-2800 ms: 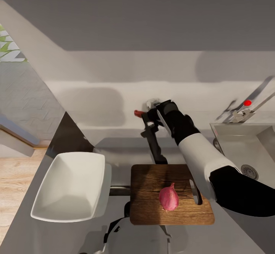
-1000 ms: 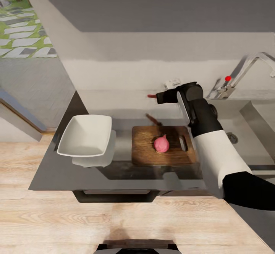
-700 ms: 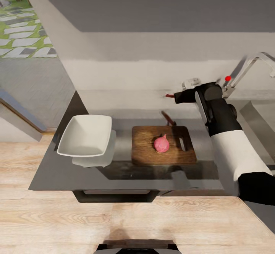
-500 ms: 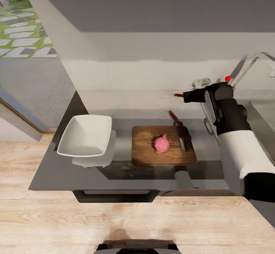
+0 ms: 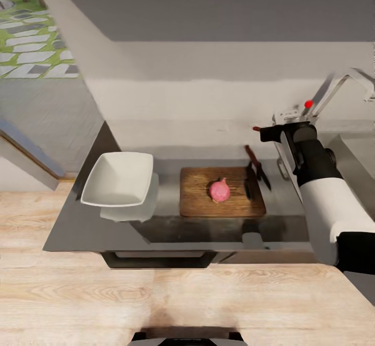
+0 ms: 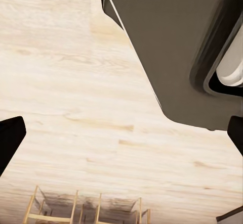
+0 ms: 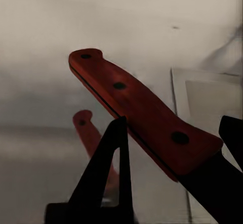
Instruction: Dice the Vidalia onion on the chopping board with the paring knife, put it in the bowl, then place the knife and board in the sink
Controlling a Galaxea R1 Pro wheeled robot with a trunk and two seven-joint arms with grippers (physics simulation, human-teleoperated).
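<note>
Nearest in the head view lies pale wooden floor (image 5: pixel 172 299), then the dark grey glossy countertop (image 5: pixel 94 226) over its dark cabinets, with a grey wall (image 5: pixel 208 96) behind and a patch of garden paving (image 5: pixel 36 54) far off at the left. On the countertop the white square bowl (image 5: pixel 119 179) holds nothing, and the brown chopping board (image 5: pixel 221 192) beside it carries the whole Vidalia onion (image 5: pixel 220 189) near its middle. Past the board's slot end, the steel sink (image 5: pixel 359 153) and its chrome tap with a red knob (image 5: pixel 309 103) sit at the right edge. The right gripper (image 5: pixel 266 133) hovers above the counter between board and sink, its fingers pinching the red-handled paring knife (image 7: pixel 147 118), whose reflection shows in the worktop below. In the left wrist view the left gripper's (image 6: pixel 121 133) finger tips stand wide apart, over the floor and a corner of the robot's own base.
</note>
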